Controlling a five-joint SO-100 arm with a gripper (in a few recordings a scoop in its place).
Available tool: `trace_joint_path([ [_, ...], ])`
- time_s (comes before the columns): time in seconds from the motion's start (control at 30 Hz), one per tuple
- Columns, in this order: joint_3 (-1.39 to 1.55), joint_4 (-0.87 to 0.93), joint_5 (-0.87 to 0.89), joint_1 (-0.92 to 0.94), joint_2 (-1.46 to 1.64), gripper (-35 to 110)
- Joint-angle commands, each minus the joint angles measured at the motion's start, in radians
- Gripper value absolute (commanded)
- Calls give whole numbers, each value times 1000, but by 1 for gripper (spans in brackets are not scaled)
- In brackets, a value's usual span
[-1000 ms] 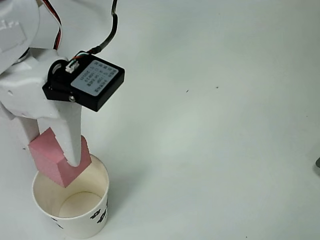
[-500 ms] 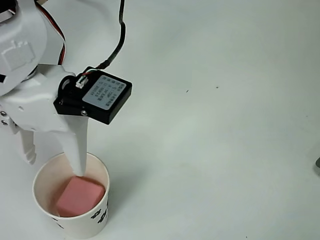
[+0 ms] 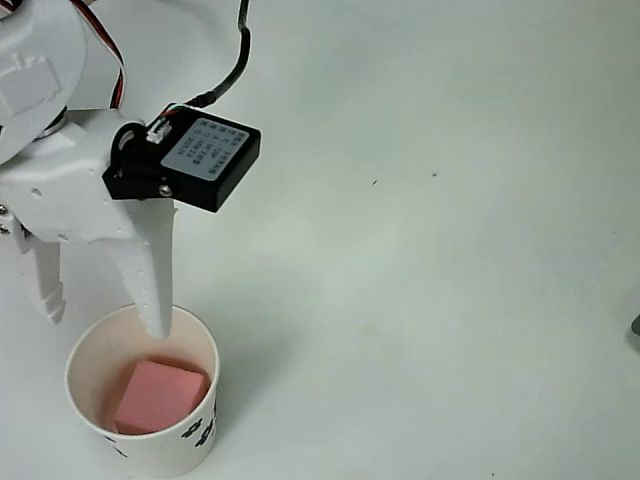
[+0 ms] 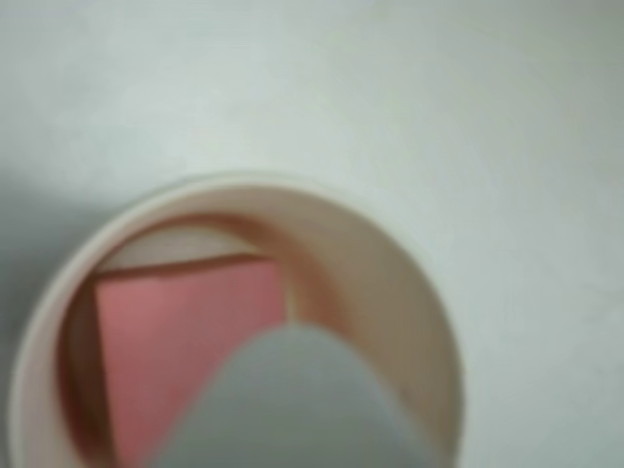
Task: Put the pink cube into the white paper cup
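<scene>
You see a plain white matte table (image 3: 450, 250) under even light, with a few very small dark specks on it to the right of the cup in the overhead view; the room around it cannot be seen.

The round white paper cup with a rolled rim and small black printed marks near its base (image 3: 205, 345) stands upright at the lower left of the overhead view, its mouth open toward the camera. The small salmon-pink foam-like block with sharp edges (image 3: 160, 397) lies inside this cup, on the bottom, with one flat face up. It looks nearly square from above, so you cannot name a long axis; its edges are turned a little against the frame of the picture. In the wrist view the pink cube (image 4: 185, 341) is blurred, in the left part of the cup (image 4: 390, 263), and a pale finger of the tool covers its lower right corner.

The white plastic two-finger gripper (image 3: 100, 305) hangs above the far edge of the cup. Its fingers are spread well apart: the longer finger (image 3: 150, 280) ends just over the cup's rim, and the shorter one (image 3: 48, 290) is outside the cup, to its upper left. The tool holds nothing. You cannot tell for sure if the longer tip touches the rim. A black box with a pale label (image 3: 195, 160) sits on the arm above the cup.
</scene>
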Motion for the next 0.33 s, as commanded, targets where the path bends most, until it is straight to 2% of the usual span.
trace_joint_path([
  [0.0, -35, 2, -9, -3, 101, 40],
  [0.3, -38, 5, -8, -25, 95, 39],
])
